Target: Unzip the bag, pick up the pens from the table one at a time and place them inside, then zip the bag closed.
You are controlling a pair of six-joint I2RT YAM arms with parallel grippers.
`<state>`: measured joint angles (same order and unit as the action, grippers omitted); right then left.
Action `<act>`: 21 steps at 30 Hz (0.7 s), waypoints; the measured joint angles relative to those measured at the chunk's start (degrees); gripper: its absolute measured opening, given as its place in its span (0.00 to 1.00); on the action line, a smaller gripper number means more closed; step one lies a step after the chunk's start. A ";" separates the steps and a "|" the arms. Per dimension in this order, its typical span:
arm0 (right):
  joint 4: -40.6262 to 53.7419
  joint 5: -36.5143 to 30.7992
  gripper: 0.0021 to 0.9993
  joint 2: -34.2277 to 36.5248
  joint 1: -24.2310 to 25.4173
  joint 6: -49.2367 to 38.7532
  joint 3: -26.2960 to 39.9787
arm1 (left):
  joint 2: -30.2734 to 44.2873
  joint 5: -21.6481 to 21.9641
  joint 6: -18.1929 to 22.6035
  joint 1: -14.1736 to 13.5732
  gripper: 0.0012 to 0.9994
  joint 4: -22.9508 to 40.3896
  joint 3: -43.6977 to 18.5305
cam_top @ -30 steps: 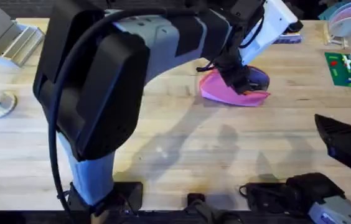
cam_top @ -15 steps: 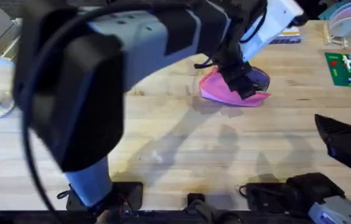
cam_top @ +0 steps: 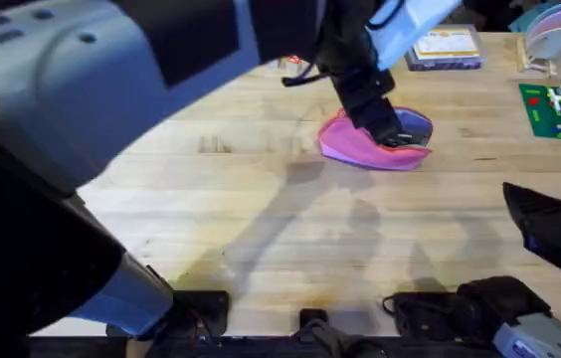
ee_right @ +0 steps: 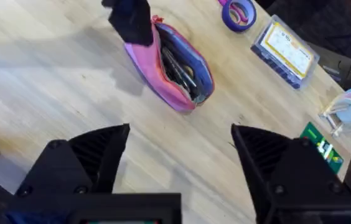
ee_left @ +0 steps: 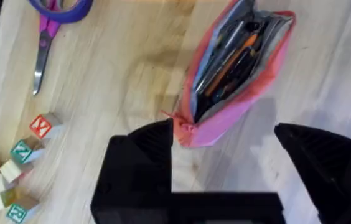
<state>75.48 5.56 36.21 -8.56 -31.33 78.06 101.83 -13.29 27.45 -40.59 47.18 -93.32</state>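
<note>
The pink bag (cam_top: 365, 147) lies on the table (cam_top: 261, 199) at the back, right of centre. Its zipper gapes and shows the blue-grey lining (ee_left: 256, 28). Several pens (ee_left: 228, 56) lie inside it, most of them black and one orange. My left gripper (ee_left: 225, 146) hangs open well above the bag's near end, with nothing between the fingers. Nearer the table's front right, my right gripper (ee_right: 178, 155) is also open and holds nothing. From there the bag (ee_right: 169, 62) lies well ahead of it.
A clear box with a yellow label (cam_top: 445, 48) and a purple tape roll (ee_right: 238, 12) sit behind the bag. Purple-handled scissors (ee_left: 48, 28) and letter blocks (ee_left: 14, 180) lie to its left. A green board (cam_top: 557, 109) and a plate rack (cam_top: 557, 30) are at the back right.
My left arm has swung up close under the camera, and its gripper has shifted slightly left over the bag's end. The labelled box has come into view. The right arm has not moved.
</note>
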 joint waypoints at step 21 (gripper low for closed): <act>-0.02 0.00 1.00 0.00 0.00 0.02 0.00 | -12.83 -8.66 7.81 12.31 0.99 0.08 10.38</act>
<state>75.46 5.56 36.21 -8.56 -31.31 78.06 88.99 -21.95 35.26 -28.27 47.27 -82.94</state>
